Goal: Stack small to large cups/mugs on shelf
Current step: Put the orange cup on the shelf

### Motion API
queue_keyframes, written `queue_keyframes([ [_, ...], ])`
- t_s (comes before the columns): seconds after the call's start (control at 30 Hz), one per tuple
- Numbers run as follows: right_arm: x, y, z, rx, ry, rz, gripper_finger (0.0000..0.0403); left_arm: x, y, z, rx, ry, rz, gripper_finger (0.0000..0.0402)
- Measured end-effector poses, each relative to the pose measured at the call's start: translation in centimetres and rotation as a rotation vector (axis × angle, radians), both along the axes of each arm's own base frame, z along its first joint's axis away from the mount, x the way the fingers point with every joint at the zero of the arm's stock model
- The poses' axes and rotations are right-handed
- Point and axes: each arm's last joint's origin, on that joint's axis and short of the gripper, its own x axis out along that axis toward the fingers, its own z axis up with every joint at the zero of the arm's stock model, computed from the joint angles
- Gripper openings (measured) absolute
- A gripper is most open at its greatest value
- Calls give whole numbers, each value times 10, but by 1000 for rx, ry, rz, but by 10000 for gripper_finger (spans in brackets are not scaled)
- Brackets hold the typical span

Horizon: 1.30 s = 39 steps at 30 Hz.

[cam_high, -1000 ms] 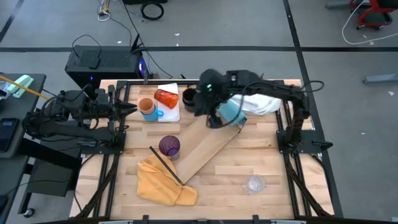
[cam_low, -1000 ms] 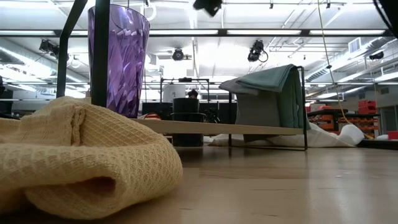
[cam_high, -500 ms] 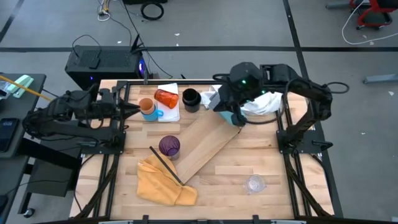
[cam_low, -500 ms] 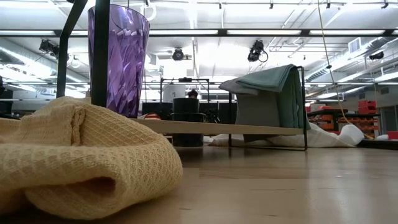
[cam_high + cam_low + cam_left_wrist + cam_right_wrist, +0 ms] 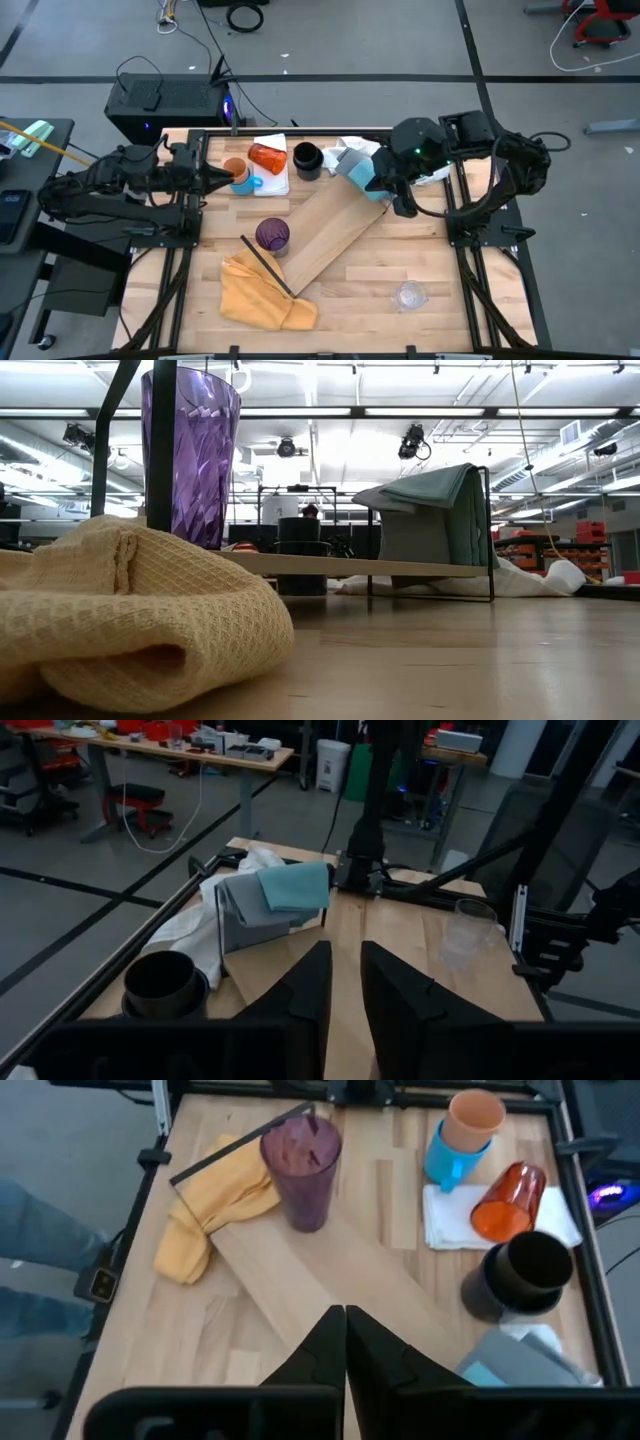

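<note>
Looking down from the high view, I see the purple cup [image 5: 272, 234] standing on the shelf [image 5: 330, 228], which lies aslant across the tabletop [image 5: 440, 300]. The black mug [image 5: 306, 157] stands near the far edge, with the blue mug [image 5: 241, 176], an orange cup nested in it, and the red tumbler [image 5: 266, 157] on its side, on a white pad [image 5: 279, 182]. My right pincer [image 5: 400, 203] hangs by the shelf's far end, well apart from every cup; the left pincer [image 5: 222, 177] hangs far higher than the blue mug.

From the low view, the purple cup [image 5: 190, 455] looks thin, faceted plastic: light, stiff, tippy I judge, best taken across its wall.

In the left wrist view, the fingers [image 5: 310, 985] stand a narrow gap apart, holding nothing; the black mug [image 5: 165, 985] is near, to one side.

In the right wrist view, the fingers [image 5: 330, 1342] meet, empty. The tumbler [image 5: 508, 1202] would roll, I reckon; I'd pinch its rim. The black mug [image 5: 525, 1273] looks heavier, likely slick.
</note>
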Motion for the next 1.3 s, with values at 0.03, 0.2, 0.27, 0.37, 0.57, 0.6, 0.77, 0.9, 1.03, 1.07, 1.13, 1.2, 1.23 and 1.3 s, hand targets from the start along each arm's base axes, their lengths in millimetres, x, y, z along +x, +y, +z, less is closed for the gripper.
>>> queue_keyframes([
  [0.03,-1,2,0,4,6,-1,15,0,0,0,0,0,0,66],
  [0.2,-3,7,-1,0,18,12,15,0,0,0,0,0,0,61],
  [0.27,-3,8,-1,-9,17,15,15,0,0,0,-1,0,1,58],
  [0.37,-3,7,-1,-22,15,27,17,0,0,0,-7,0,1,58],
  [0.57,-3,6,-1,-47,12,51,24,0,0,0,-6,1,5,68],
  [0.6,-2,6,-1,-47,12,49,24,0,0,0,-4,4,17,70],
  [0.77,-2,4,-1,-45,12,37,23,1,2,-4,9,38,73,90],
  [0.9,-2,4,-1,-39,12,35,22,5,2,-5,11,51,80,106],
  [1.03,-1,5,0,-38,-5,34,23,14,4,-11,26,116,124,112],
  [1.07,0,4,1,-38,-11,34,23,17,4,-13,33,144,144,112],
  [1.13,0,4,1,-46,-21,31,23,22,6,-18,52,196,194,111],
  [1.2,1,4,1,-56,-22,23,23,25,9,-23,36,239,285,110],
  [1.23,1,4,1,-57,-21,19,23,26,11,-25,12,252,337,111],
  [1.3,1,4,1,-56,-21,16,23,27,15,-30,-42,284,407,112],
])
